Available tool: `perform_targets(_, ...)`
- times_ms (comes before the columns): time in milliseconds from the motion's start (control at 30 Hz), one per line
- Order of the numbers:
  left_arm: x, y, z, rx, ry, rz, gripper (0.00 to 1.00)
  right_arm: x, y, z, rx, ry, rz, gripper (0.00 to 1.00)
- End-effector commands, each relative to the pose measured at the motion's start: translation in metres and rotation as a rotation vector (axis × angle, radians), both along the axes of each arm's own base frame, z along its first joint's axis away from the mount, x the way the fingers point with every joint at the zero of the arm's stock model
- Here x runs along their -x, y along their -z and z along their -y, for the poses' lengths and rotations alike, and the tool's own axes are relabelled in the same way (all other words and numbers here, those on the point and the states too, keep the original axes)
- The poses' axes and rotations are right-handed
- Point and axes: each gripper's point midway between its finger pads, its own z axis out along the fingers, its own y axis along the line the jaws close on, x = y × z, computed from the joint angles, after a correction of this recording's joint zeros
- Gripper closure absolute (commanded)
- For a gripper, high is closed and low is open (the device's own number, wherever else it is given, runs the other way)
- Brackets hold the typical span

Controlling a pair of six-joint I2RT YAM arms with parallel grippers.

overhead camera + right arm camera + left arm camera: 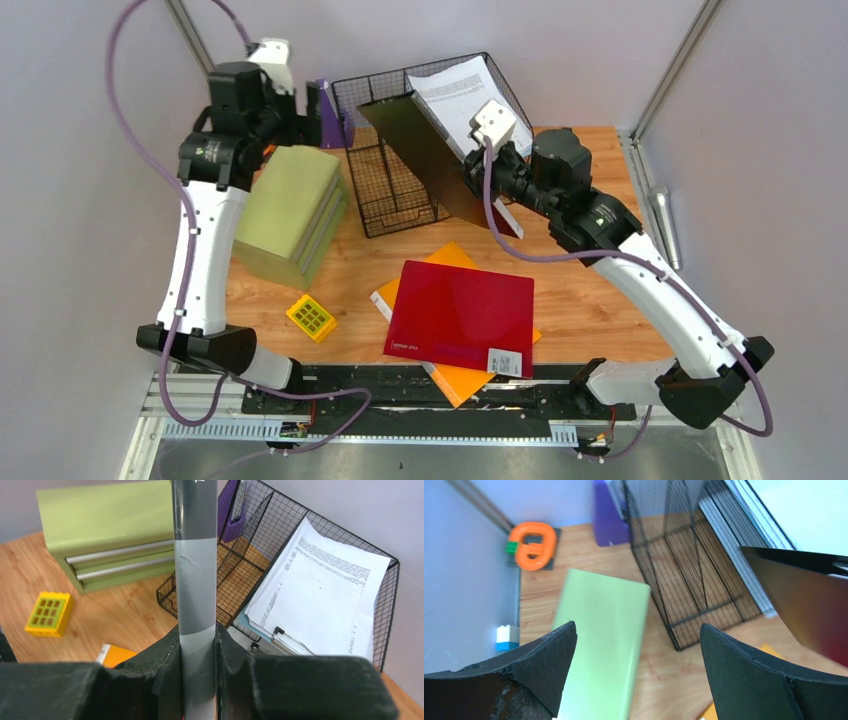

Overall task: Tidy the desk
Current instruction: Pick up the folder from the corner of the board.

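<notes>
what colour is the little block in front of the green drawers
Yellow block with a greenish grid on top, clearest in the right wrist view.

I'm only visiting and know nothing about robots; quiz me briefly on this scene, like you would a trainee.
1. True or false: the flat red folder lies on top of the flat orange folder.
2. Which gripper is open, holding nothing?
3. Fill in: the white printed papers rest inside the black wire ____.
Key: 1 true; 2 the left gripper; 3 basket.
</notes>
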Motion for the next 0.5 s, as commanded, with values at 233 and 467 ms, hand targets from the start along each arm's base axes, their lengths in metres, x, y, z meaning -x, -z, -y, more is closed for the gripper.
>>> perform_targets(233,-0.017,-0.055,-0.093,0.113,-0.289,0.135,0.0,-0.03,-0.076,-0.04,-0.302,-0.016,-0.059,1.0)
perform_targets(467,-0.016,-0.035,-0.1,0.083,-0.323,0.131,0.0,-0.067,-0.098,-0.072,-0.393,-0.033,-0.037,0.85)
